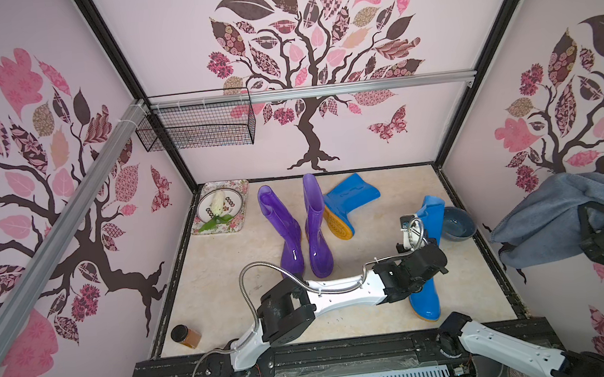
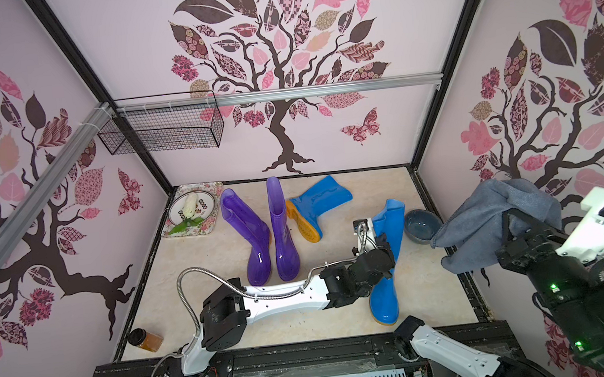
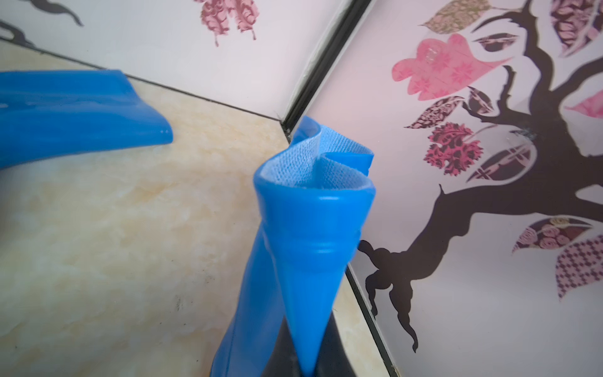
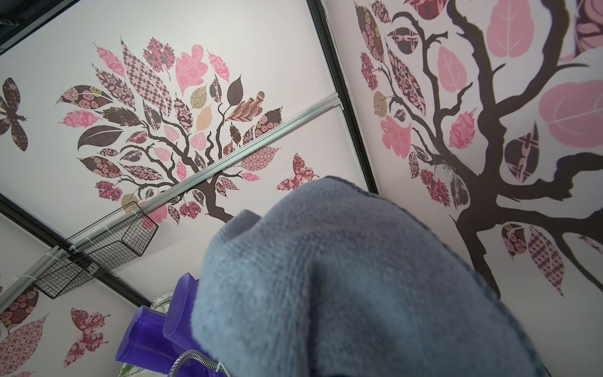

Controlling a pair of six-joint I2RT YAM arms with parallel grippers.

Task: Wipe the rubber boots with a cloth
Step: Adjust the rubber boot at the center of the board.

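Grip: left gripper [image 3: 305, 359] is clamped on the shaft of the standing blue boot [image 1: 426, 298]; jaws narrow, the rubber pinched into a flat fold between them. This boot stands sole-down on the table [image 1: 228, 300], just beside the bowl [image 1: 458, 225]. Other arm: right gripper [image 2: 518, 221] hangs high above the table, near the right wall, closed on the cloth [image 2: 482, 218], which drapes over it in loose folds, clear of every boot. Rest: lying blue boot [image 1: 349, 194] is on its side at the back; the two purple boots [image 1: 286, 235] stand upright left of it.

Handling (judgement). The boot looks light and glossy, likely slippery under a dry pinch. The shaft wall is soft and collapses, so a hold there steadies but lets the boot sway. A grip lower, nearer the stiffer ankle, or at the thickened rim would probably resist wiping pressure better. The cloth is limp and thick; it should be bunched in the jaws so a pad faces the rubber, or loose ends will drag.

Views. Left wrist view alone shows the woven lining inside the crumpled boot mouth and the pinch itself; the bowl is absent there. Both top views give the gap between cloth and boot, which neither wrist view shows. Right wrist view is mostly cloth plus the purple boot tops; its fingers are hidden
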